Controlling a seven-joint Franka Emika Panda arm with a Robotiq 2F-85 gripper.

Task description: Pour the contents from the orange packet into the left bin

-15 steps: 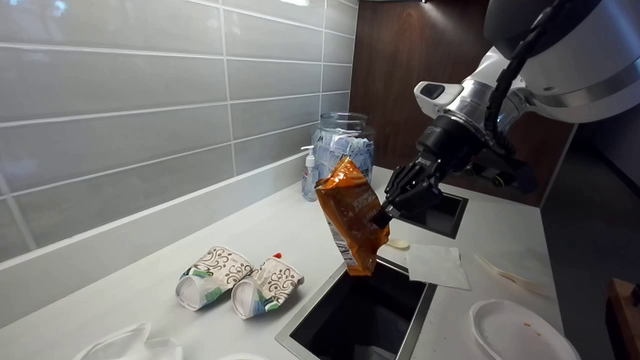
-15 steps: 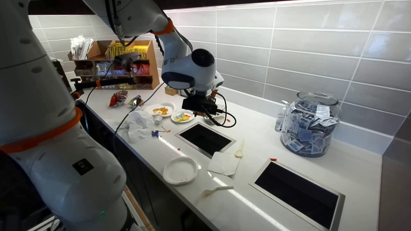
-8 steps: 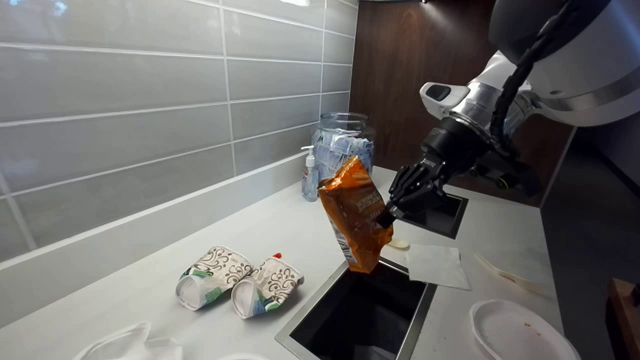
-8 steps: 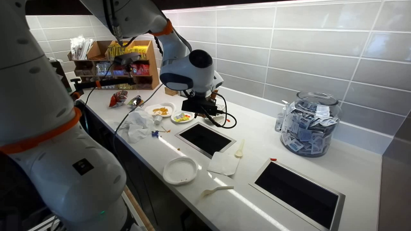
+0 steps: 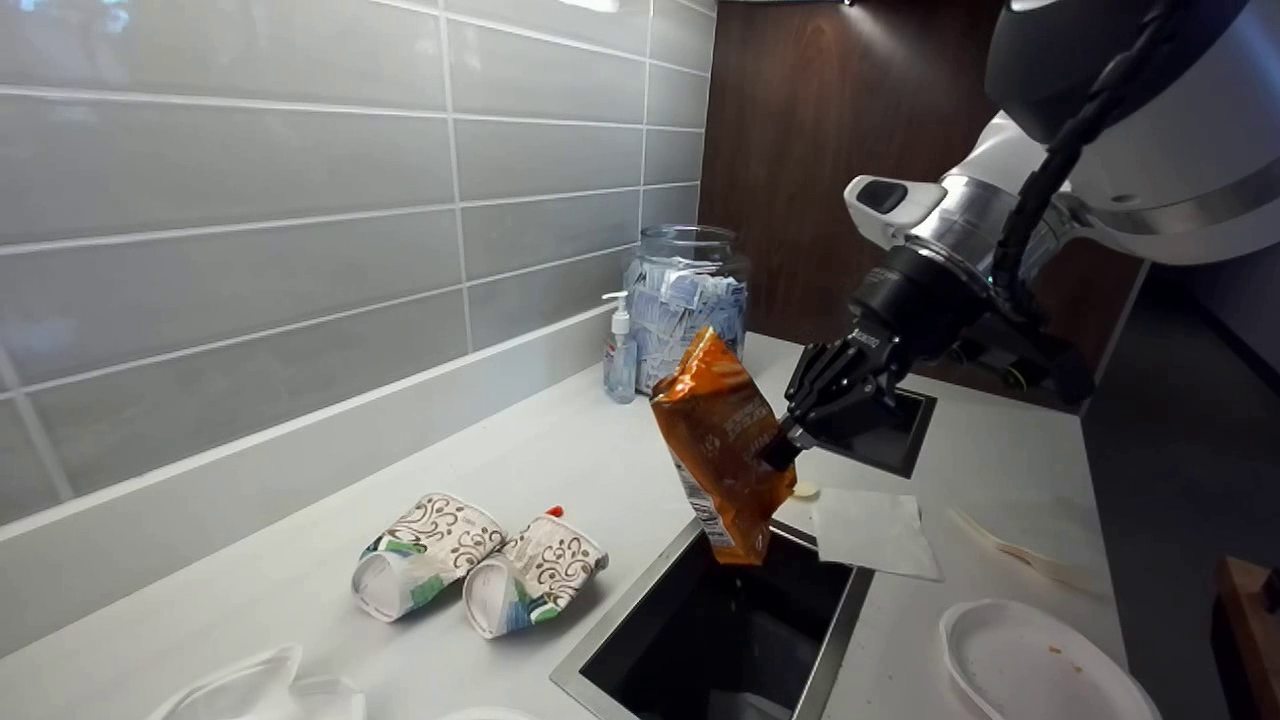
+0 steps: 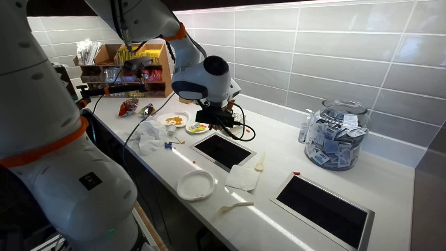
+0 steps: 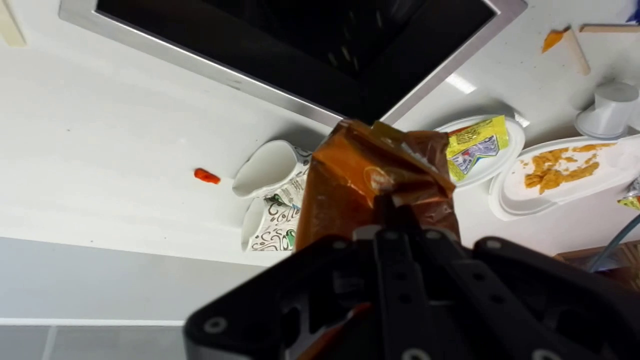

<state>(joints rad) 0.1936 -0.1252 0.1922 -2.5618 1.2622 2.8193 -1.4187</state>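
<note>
One gripper [image 5: 778, 452] clamped on orange packet [image 5: 722, 455]; packet tilted over left bin [image 5: 623, 610]; specks [image 7: 346, 53] mid-air

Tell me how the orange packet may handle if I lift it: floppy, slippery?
Probably floppy: the orange packet looks creased. Possibly slippery in the gripper, given its glossy film. Likely to spill: flecks show below its low end.

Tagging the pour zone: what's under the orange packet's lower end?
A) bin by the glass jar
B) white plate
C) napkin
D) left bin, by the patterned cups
D: in the wrist view, pale bits beyond the tip of the orange packet show against the dark opening of the left bin.
</note>
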